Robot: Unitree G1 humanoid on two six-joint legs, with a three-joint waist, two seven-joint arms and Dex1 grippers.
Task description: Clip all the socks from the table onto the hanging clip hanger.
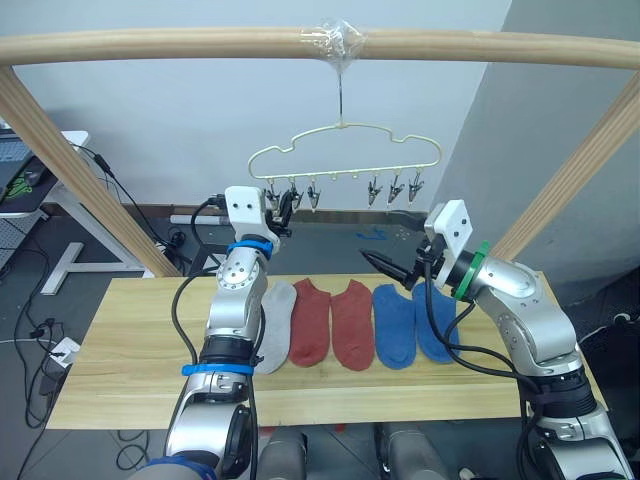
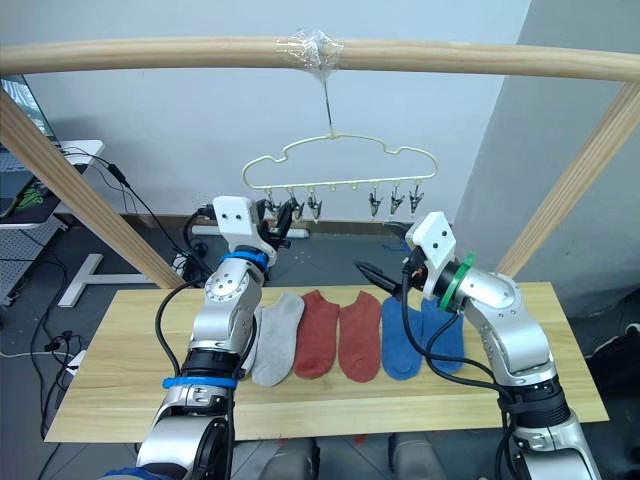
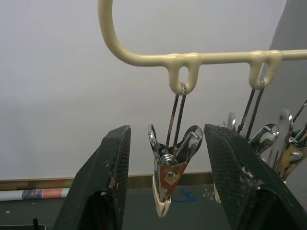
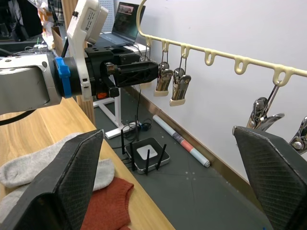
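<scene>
Two black fingers (image 3: 112, 182) of the left gripper (image 3: 168, 177) stand apart on either side of one grey metal clip (image 3: 171, 167), not touching it; the clip dangles by its wire loop from the leftmost eyelet of the clip hanger (image 1: 345, 150), so the gripper seems placed to squeeze the clip's handles and open it. No sock is in that gripper, which suggests the clip is being readied for a sock brought by the other arm, though that is only a judgement.

The right gripper (image 1: 385, 264) has its fingers (image 4: 53, 182) wide apart and empty; it is held above the tabletop (image 1: 130, 340), over the blue socks (image 1: 412, 325), with its fingers pointing toward the left arm, below and in front of the hanger's right-hand clips (image 1: 395, 189); from there it looks free to drop onto a sock.

Further out, the socks lie flat in a row across the middle of the tabletop, toes toward the robot, close side by side: one light grey sock (image 1: 275, 325) is plainly seen, partly behind the left arm, then two rust red socks (image 1: 330, 322), then the two blue; whether a second grey one lies hidden behind the arm I cannot tell. None is clipped yet; every clip hangs bare.

The hanger is hooked to a thick wooden beam (image 1: 180, 45) overhead, bound there with clear tape (image 1: 335, 40), which should keep it from sliding when a clip is pressed.
</scene>
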